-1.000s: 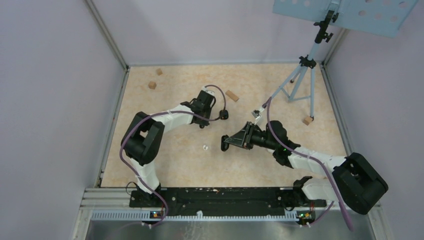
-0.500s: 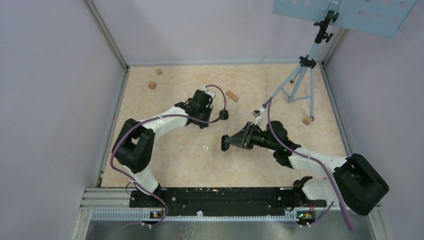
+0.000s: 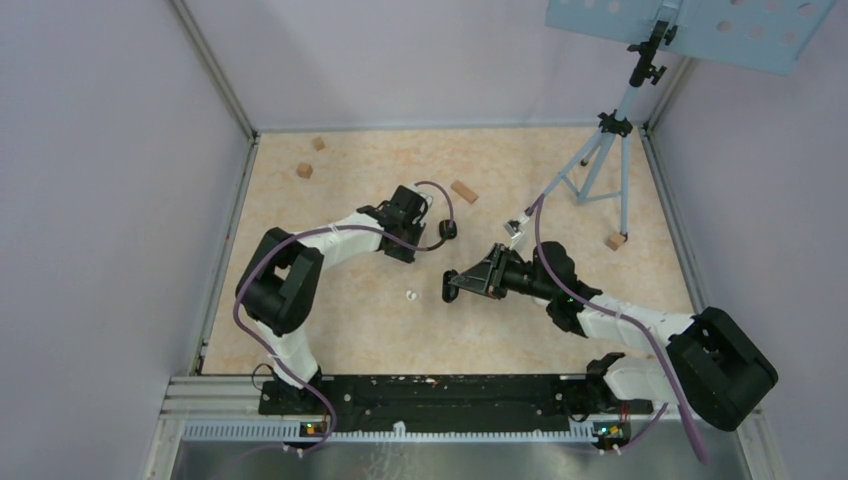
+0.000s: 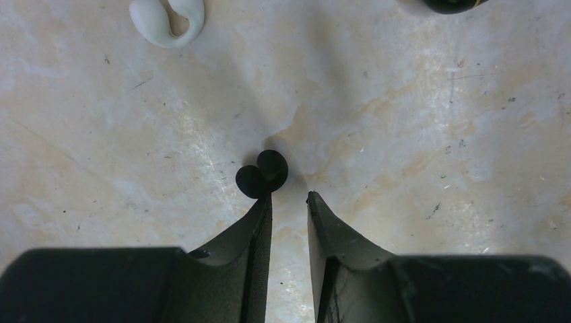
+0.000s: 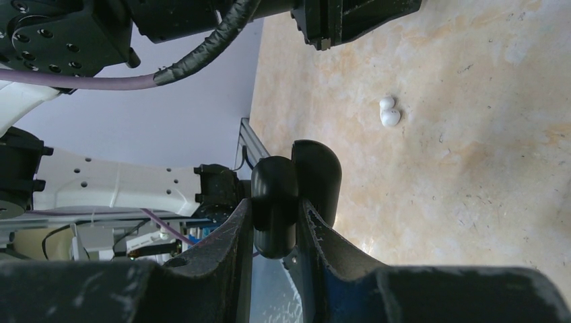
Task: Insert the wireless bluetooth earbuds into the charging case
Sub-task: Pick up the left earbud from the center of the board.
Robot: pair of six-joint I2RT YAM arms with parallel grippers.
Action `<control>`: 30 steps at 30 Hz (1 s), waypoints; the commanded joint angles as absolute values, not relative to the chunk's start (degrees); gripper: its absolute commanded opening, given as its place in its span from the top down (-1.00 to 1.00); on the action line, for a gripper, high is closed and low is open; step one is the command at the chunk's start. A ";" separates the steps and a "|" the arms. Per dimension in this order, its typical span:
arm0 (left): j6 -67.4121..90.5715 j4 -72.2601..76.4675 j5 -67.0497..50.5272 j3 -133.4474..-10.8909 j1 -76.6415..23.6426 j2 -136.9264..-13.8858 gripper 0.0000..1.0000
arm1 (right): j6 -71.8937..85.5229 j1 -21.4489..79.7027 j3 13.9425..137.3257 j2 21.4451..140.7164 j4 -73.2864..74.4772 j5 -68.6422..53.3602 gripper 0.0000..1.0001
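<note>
Left tool is seen low over the desk. Its jaws are parted by a narrow gap and nothing is gripped between them. A black earbud is found lying on the desk right at the tip of one finger, outside the gap. Whether it touches the finger cannot be told. A white earbud is noted further ahead on the desk, well apart from the black one, at the upper edge of the left wrist view.

Right tool is clenched on a black charging case, with the wrist rolled sideways. The case is seen as two rounded halves side by side, the nearer half pinched between the fingers. Its inside is not shown. The case clears the desk.

In the top view both tools are placed near mid-desk, apart from each other, with the left one further from the bases. A small white bud is recorded on the desk just left of the held case. Whether it is the one seen from the left wrist cannot be told.

Tan wooden blocks are scattered along the far side. A blue tripod is stood in the far right corner.
</note>
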State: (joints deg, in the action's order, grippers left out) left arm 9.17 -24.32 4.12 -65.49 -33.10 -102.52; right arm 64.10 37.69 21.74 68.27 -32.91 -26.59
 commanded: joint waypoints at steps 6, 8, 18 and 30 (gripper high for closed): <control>7.91 -23.91 4.90 -68.83 -33.22 -103.64 0.38 | 62.82 37.35 21.81 65.85 -32.81 -26.70 1.00; 7.91 -23.93 3.74 -69.11 -33.31 -103.64 0.39 | 62.84 37.35 21.90 65.97 -32.98 -26.80 1.00; 6.33 -24.08 5.06 -69.89 -33.24 -103.98 0.40 | 62.90 37.38 22.37 66.21 -33.34 -26.57 1.00; 5.88 -23.86 8.63 -69.92 -33.14 -106.12 0.40 | 62.68 37.36 22.57 66.03 -32.54 -26.37 1.00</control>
